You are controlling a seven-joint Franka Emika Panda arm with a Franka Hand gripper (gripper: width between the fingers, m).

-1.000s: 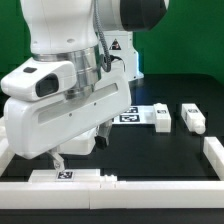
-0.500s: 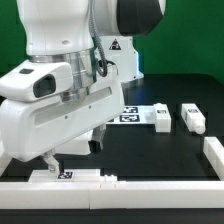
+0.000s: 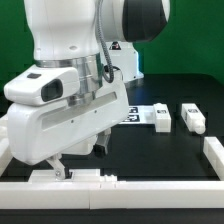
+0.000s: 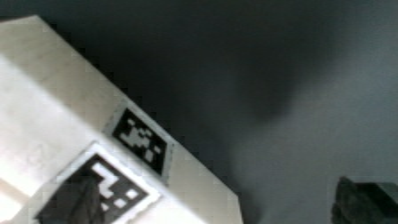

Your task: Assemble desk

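Note:
My gripper point(image 3: 60, 167) hangs low at the front of the exterior view's left, just above a white desk leg point(image 3: 85, 178) that lies along the front border wall. In the wrist view that leg point(image 4: 89, 150) fills one side, close up, with black-and-white tags on two faces. One dark fingertip point(image 4: 368, 200) shows at the far edge, apart from the leg, so the jaws stand wide open. Two more white legs point(image 3: 160, 116) point(image 3: 191, 116) lie on the black table at the exterior view's right. The desk tabletop is hidden behind my arm or out of view.
Low white border walls run along the front point(image 3: 150, 186) and the exterior view's right point(image 3: 213, 155). The marker board point(image 3: 131, 113) lies flat behind my arm. The arm's bulk point(image 3: 70, 110) blocks the exterior view's left half.
The gripper has come down over the tagged leg by the front wall, hiding its tag.

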